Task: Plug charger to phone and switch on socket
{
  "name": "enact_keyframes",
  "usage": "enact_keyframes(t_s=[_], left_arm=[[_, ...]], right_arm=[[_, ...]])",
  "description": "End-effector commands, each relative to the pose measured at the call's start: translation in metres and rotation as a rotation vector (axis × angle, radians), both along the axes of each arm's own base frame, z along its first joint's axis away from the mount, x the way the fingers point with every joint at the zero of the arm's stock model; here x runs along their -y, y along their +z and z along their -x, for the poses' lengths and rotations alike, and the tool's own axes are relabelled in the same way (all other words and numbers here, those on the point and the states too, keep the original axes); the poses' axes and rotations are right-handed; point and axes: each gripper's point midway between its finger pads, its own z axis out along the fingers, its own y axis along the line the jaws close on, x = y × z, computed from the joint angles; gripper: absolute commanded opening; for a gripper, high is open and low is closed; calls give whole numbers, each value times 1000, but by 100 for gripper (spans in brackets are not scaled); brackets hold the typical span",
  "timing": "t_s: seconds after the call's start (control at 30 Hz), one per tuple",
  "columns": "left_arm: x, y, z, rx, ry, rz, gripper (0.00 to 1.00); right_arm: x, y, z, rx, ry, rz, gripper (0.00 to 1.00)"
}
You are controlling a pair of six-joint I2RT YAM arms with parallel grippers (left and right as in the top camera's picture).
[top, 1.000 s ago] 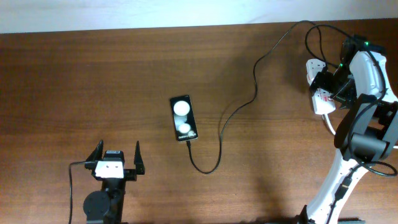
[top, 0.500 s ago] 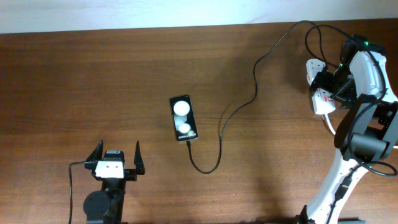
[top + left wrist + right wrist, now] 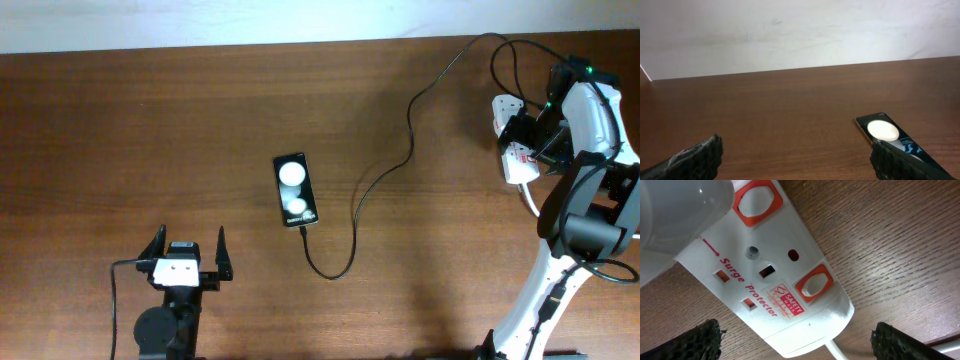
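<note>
Brown wooden table (image 3: 150, 120) is filling the overhead view. At lower left the left gripper (image 3: 190, 248) is sitting idle, its jaws spread wide and grasping nothing. Right of it, near the centre, the phone (image 3: 296, 190) is lying flat with its two white spots showing. The charger (image 3: 370, 185) is running from the phone's lower end, looping down, then snaking up toward the upper right. At far right the socket (image 3: 775, 275) is lying on the wood, and the right gripper (image 3: 800, 342) is hovering over its cord end, jaws released and standing either side of it, touching nothing.

Compared with the earlier overhead pictures, nothing appears to be moving: both arms and the cable are lying as they were. That suggests the right arm is pausing above a red-framed switch (image 3: 812, 283), with the pressing probably yet to come.

Whether the connector is fully seated in the phone is too small to tell. The switch's position is unclear. A pale rounded shape (image 3: 675, 215) at the wrist view's upper left is blurring and covering part of the socket.
</note>
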Motion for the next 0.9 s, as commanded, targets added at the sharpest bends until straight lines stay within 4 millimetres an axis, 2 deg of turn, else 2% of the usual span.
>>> enact_keyframes(t_s=[0.0, 0.17, 0.23, 0.33, 0.37, 0.4, 0.47, 0.53, 0.6, 0.7, 0.87], left_arm=[[-1, -1, 0, 2, 8, -14, 99], [-1, -1, 0, 2, 8, -14, 99], [-1, -1, 0, 2, 8, -14, 99], [-1, -1, 0, 2, 8, -14, 99], [-1, -1, 0, 2, 8, -14, 99], [-1, -1, 0, 2, 8, -14, 99], [-1, -1, 0, 2, 8, -14, 99], [-1, -1, 0, 2, 8, -14, 99], [-1, -1, 0, 2, 8, -14, 99], [-1, -1, 0, 2, 8, -14, 99], [-1, -1, 0, 2, 8, -14, 99]], right_arm=[[4, -3, -3, 2, -2, 10, 99], [4, 4, -5, 18, -2, 15, 99], [5, 25, -8, 64, -2, 32, 99], [6, 82, -11, 189, -3, 77, 99], [6, 114, -9, 259, -3, 103, 99], [5, 138, -7, 310, -3, 121, 99], [1, 194, 4, 434, -4, 166, 99], [-4, 240, 19, 540, -4, 204, 98], [-9, 271, 32, 615, -5, 231, 99], [-15, 303, 50, 693, -5, 259, 99], [-17, 292, 53, 665, -5, 249, 99]])
